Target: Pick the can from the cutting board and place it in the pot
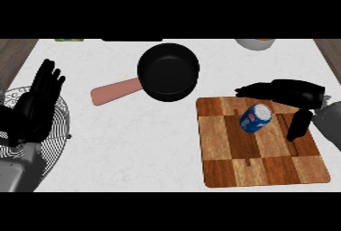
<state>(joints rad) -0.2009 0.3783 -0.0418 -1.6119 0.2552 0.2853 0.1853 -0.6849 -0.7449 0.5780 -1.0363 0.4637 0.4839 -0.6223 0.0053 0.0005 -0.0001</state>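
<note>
Can: a blue can (256, 117) stands upright on the cutting board (261, 158), in the board's upper half, with its silver top end facing up.
Can markings: a round red, white and blue emblem shows on the blue wall; no words can be read.
Cutting board: a wooden board of light and dark blocks, lying flat on the white counter (133, 149) at the right.
Pot: a black pot (168, 71) with a pinkish handle stands on the counter up and to the left of the board, well apart from the can; nothing shows inside it.
Right hand: the right hand (293, 92) hovers over the board's upper right corner, fingers spread toward the left above the can and thumb (299, 125) pointing down just right of it. The hand is open and the can sits in the gap, not gripped.
Left hand: the left hand (36, 101) shows at the left edge, fingers straight and pointing up, holding nothing.
Wire rack: a round wire rack (57, 119) lies under the left hand at the counter's left edge.
Far edge: a white bowl (255, 43) is cut off by the top of the view.
</note>
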